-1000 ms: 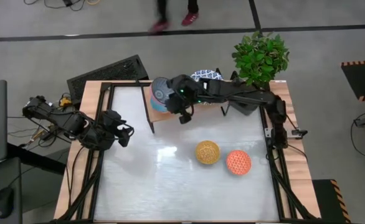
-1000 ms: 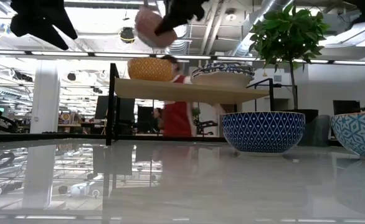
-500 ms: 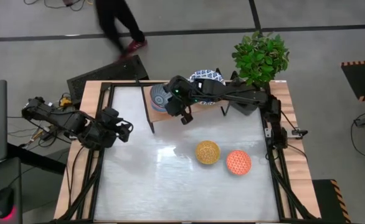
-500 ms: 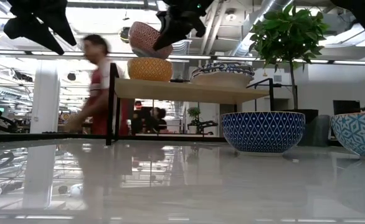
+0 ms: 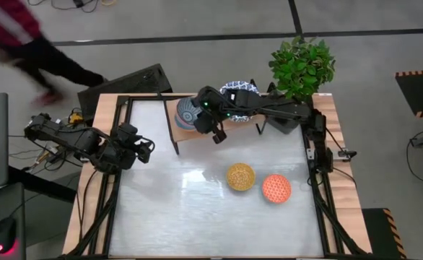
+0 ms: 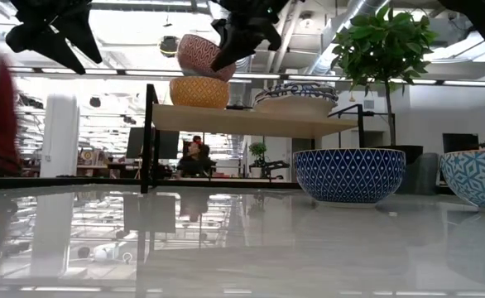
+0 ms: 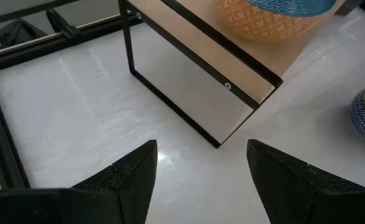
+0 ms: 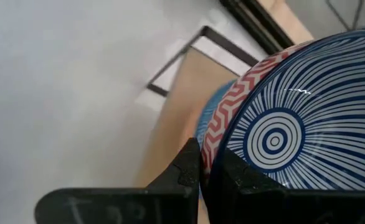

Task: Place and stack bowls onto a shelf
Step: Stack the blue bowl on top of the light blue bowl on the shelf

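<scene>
Right gripper (image 5: 216, 132): fingers clamped on red-patterned bowl (image 6: 199, 56) rim, tilted above yellow-orange bowl (image 6: 199, 92) at shelf (image 6: 251, 121) end. Left gripper (image 5: 141, 150): fingers spread, empty, beside shelf.

Both arms are dark, near-black machines built of chunky rounded links, and the right claw (image 5: 213, 128) has a small green light glowing on the housing just behind it. Behind the left claw (image 5: 141, 150), thin cables run along the arm, with a patch of yellow and reddish wiring near its base. Seen from each wrist, the fingers (image 7: 285, 180) of the left claw are broad, matte black wedges with angular faceted edges, while the right claw's fingers (image 8: 187, 167) are the same black, rising from a flat black crossbar with faint scratch marks.
</scene>
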